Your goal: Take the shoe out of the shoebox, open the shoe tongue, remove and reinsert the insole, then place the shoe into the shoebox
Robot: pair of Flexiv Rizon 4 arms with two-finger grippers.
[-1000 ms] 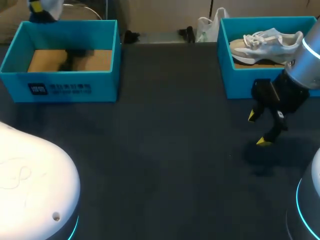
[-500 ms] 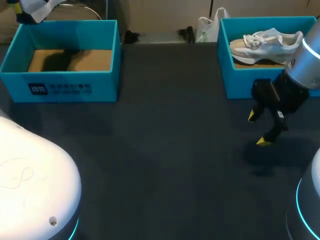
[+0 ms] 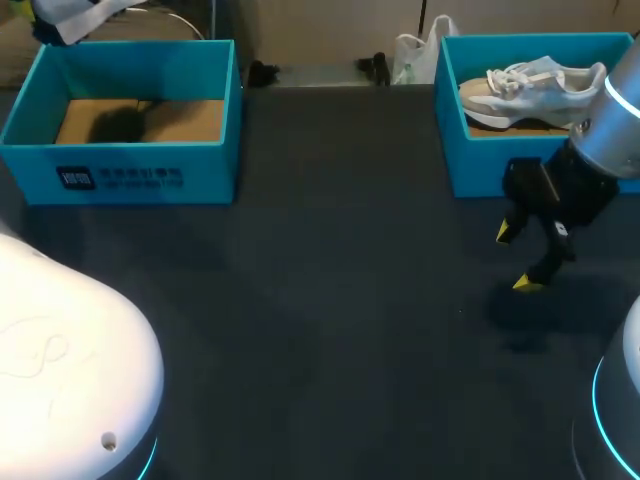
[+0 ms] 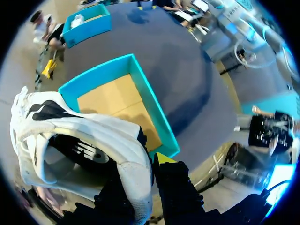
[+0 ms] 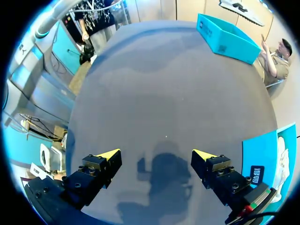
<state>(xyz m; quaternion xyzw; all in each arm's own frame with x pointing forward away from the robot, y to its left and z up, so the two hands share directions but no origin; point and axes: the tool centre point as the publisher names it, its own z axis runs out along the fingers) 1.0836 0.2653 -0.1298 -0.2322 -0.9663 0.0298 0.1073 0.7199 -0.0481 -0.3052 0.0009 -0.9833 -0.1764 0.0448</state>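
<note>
Above the empty teal shoebox (image 4: 140, 101), the left end effector (image 4: 140, 173) is pinching the rim of the white shoe (image 4: 79, 136), so the taking-out step is looking done. The right end effector (image 5: 157, 154) is hovering wide open and empty over the bench (image 5: 164, 84); by my reckoning, every later step is waiting.

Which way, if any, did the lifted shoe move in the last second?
Yes: in the head view the lifted shoe shifted left, toward the back-left corner of the left shoebox.
</note>
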